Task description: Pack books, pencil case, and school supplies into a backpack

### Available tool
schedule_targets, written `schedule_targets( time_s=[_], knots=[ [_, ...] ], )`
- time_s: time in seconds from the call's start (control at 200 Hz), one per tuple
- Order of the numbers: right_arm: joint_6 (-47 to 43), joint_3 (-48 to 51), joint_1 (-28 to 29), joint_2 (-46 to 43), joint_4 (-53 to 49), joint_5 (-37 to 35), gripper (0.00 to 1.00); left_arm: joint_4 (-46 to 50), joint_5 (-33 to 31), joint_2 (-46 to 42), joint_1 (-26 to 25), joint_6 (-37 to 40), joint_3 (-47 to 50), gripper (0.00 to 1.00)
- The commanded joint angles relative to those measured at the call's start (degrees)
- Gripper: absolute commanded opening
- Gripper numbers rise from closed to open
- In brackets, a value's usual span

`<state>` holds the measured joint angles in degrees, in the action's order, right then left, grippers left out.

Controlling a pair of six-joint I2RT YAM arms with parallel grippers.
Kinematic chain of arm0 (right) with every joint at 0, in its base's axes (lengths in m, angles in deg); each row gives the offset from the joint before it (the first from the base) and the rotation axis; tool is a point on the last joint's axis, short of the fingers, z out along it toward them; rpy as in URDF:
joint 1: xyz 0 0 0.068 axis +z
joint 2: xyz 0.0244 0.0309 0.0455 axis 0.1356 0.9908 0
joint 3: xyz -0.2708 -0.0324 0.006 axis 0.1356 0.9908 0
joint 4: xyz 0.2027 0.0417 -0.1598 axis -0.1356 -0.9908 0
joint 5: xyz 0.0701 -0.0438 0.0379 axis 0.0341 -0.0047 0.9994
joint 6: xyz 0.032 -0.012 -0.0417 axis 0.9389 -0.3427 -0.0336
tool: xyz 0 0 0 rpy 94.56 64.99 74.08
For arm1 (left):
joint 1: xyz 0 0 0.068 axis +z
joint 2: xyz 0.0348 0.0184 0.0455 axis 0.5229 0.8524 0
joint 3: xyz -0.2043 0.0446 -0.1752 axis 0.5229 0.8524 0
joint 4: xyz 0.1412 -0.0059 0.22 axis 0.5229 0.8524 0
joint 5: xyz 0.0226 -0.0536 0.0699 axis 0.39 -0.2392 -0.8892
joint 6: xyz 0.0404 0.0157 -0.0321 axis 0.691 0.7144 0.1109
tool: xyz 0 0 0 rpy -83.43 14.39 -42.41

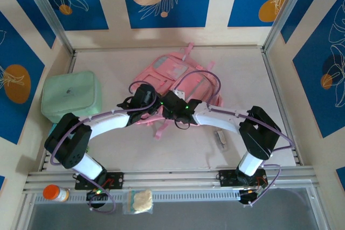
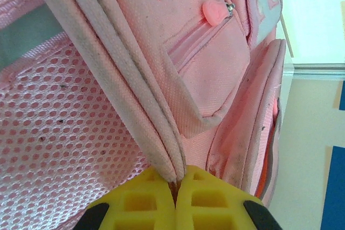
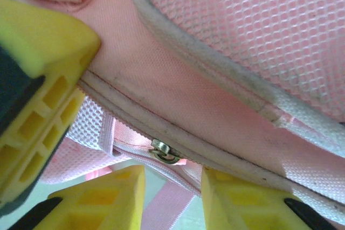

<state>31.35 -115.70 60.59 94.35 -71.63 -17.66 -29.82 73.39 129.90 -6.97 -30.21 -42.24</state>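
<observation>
The pale desk [image 1: 248,79] is carrying everything, and the pink backpack [image 1: 172,71] is lying at its middle toward the far wall, straps trailing toward the arms. To its left, well apart from it, a padded mint-green case [image 1: 71,96] is sitting flat near the left wall. The left arm [image 1: 102,122] and right arm [image 1: 215,119] are both bending inward from their bases and meeting over the near edge of the backpack. In the left wrist view the left gripper [image 2: 175,181] is pinching a grey-pink piped seam [image 2: 135,79] of the backpack, its yellow jaws pressed together on that edge, with pink mesh [image 2: 59,133] spreading to the left of the seam and a front pocket to the right. In the right wrist view the right gripper [image 3: 172,187] is sitting just under another piped seam of the backpack, its jaws standing apart with a clear gap between them. The small grey-white school supplies [image 1: 220,137] item is lying on the bare desk just beside the right arm, near the backpack but apart from it. A metal zip slider [image 3: 164,152] is hanging just above the gap between the right jaws, and a pink heart-shaped zip pull [image 2: 214,12] is resting on the front pocket.
</observation>
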Motion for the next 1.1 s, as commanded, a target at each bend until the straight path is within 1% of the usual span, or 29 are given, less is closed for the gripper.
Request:
schedule_targets(
  time_s=[0.0,0.11,0.215,0.27,0.33,0.47,0.525,0.595,0.645,0.73,0.78,0.815,0.85,0.94,1.0,1.095],
  knots=[
    [5.4,-0.6,-0.7,-0.5,-1.1,-4.9,0.35,-2.8,2.8,-3.4,-0.9,0.0,-0.8,0.00],
    [8.9,-2.4,-0.9,0.7,-3.6,-7.4,0.35,-2.6,2.6,-3.8,-1.4,-0.2,-0.7,0.00],
    [9.7,-4.2,-1.6,2.9,-4.5,-8.0,0.35,-2.8,2.2,-4.1,-1.7,-0.5,-0.4,0.00],
    [10.2,-5.6,-1.9,4.1,-6.7,-8.2,0.30,-2.8,2.2,-4.1,-1.7,-0.4,-0.4,0.00],
    [8.8,-5.6,-1.5,3.7,-7.7,-9.6,0.25,-2.2,2.1,-4.4,-1.7,-0.3,-0.3,0.00],
    [6.8,-3.7,-0.2,0.5,-10.4,-12.9,0.24,-1.8,1.5,-4.9,-1.6,0.2,0.4,0.00],
    [5.8,-2.2,-0.3,-1.0,-9.9,-12.3,0.23,-2.2,1.5,-4.9,-1.7,-0.1,0.6,0.00],
    [1.9,-1.1,-0.5,-1.5,-6.8,-9.8,0.22,-2.7,1.8,-4.6,-1.6,-0.3,0.5,0.00],
    [-0.9,-1.5,-0.7,-0.9,-4.8,-8.3,0.22,-2.7,1.9,-4.4,-1.7,-0.2,0.3,0.00],
    [-2.9,-3.5,-1.6,1.1,-5.3,-6.0,0.21,-2.4,2.0,-4.4,-1.7,-0.1,-0.2,0.00],
    [-4.5,-4.3,-2.3,2.2,-4.9,-3.8,0.23,-2.0,1.8,-4.5,-1.7,0.1,-0.3,0.00],
    [-4.8,-4.8,-2.5,2.9,-4.8,-3.0,0.26,-1.8,1.6,-4.8,-1.7,0.2,-0.4,0.00],
    [-4.8,-5.0,-2.6,3.4,-4.7,-3.0,0.29,-1.7,1.5,-4.9,-1.7,0.3,-0.5,0.00],
    [-4.9,-5.6,-3.0,4.6,-5.0,-3.9,0.29,-1.2,1.3,-5.1,-1.7,0.5,-0.7,0.00],
    [-4.9,-6.1,-3.0,4.7,-6.2,-5.7,0.25,-1.0,1.1,-5.2,-1.7,0.7,-0.6,0.00],
    [-4.8,-5.6,-3.0,3.7,-7.5,-7.2,0.21,-0.7,0.7,-5.5,-1.7,1.0,-0.5,0.00]
  ],
)
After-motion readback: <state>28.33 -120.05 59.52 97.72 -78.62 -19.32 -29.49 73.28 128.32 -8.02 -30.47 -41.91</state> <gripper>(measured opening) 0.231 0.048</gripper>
